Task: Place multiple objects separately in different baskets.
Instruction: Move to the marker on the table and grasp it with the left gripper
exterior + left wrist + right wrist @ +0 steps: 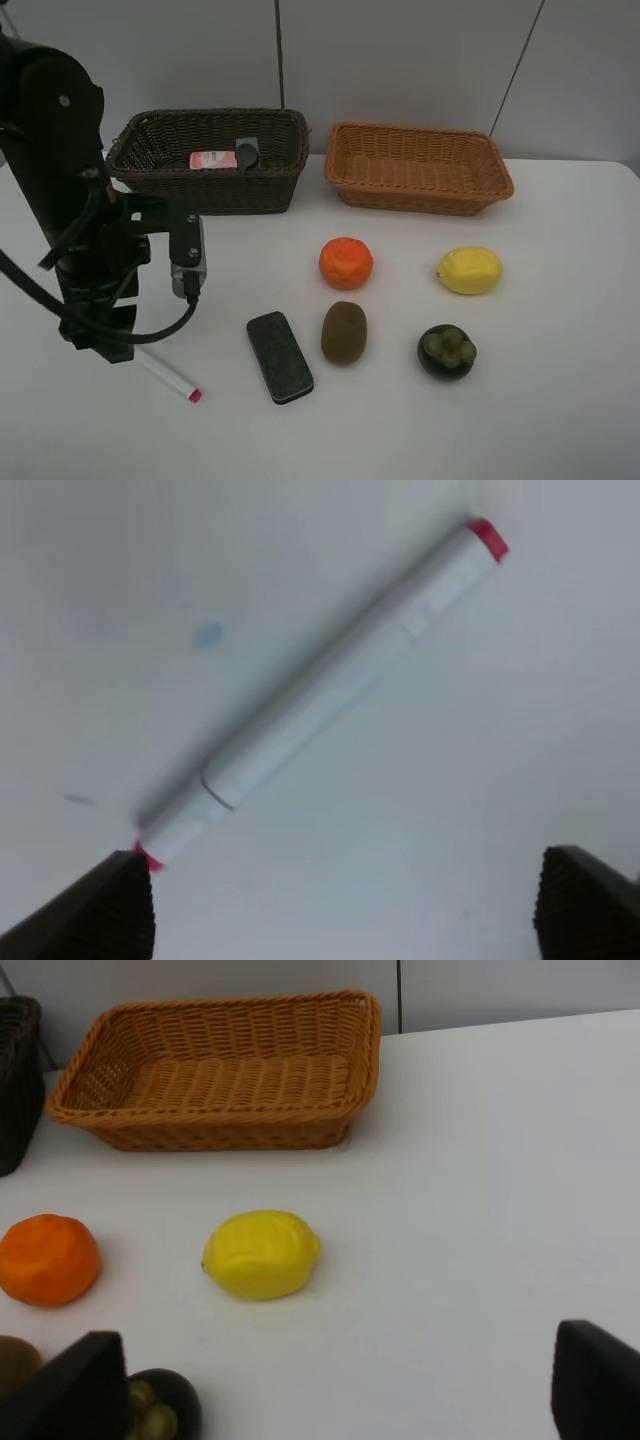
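Observation:
The white pink-tipped marker [170, 380] [320, 695] lies on the table just under my left gripper [340, 920], which is open with its fingers wide apart over it. Further right lie the black eraser [280, 356], kiwi [344, 332], orange [346, 263], lemon [469, 270] and mangosteen [446, 351]. The dark brown basket [210, 192] holds the pink bottle [213, 159] and the dark green bottle [247, 153]. The tan basket [420, 196] [230, 1132] holds nothing. My right gripper [335, 1390] is open, hanging short of the lemon [262, 1253], and does not show in the high view.
The left arm's black body [80, 220] stands over the table's left side and hides part of the marker. Both baskets sit side by side along the back edge against the wall. In the right wrist view the orange [48, 1259] and mangosteen [160, 1405] lie near one finger.

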Motion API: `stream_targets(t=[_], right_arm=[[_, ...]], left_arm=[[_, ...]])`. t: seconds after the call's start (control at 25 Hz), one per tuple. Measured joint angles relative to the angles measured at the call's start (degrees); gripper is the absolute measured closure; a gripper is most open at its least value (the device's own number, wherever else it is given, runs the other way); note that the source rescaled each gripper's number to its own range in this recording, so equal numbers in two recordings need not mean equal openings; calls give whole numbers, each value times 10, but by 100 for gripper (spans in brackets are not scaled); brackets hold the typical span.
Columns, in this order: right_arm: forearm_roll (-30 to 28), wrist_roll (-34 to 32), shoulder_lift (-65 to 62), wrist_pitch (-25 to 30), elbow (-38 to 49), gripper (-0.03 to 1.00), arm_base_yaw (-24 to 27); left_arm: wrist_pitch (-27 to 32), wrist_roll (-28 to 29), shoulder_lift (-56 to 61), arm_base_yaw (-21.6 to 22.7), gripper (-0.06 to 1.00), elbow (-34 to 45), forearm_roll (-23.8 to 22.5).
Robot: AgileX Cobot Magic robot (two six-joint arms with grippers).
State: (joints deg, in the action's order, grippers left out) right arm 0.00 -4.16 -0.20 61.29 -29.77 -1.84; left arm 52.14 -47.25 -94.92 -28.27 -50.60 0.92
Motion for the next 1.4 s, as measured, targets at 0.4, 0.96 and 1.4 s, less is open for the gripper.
stream_targets(t=[0.4, 0.96, 1.4], right_arm=[[0, 0, 0, 0, 0, -3, 0], [0, 0, 0, 0, 0, -3, 0], [0, 0, 0, 0, 0, -3, 0]], left_arm=[[-92, -85, -54, 0, -6, 47, 0], [-182, -123, -144, 0, -6, 45, -19], [-206, -77, -155, 0, 70, 39, -46]])
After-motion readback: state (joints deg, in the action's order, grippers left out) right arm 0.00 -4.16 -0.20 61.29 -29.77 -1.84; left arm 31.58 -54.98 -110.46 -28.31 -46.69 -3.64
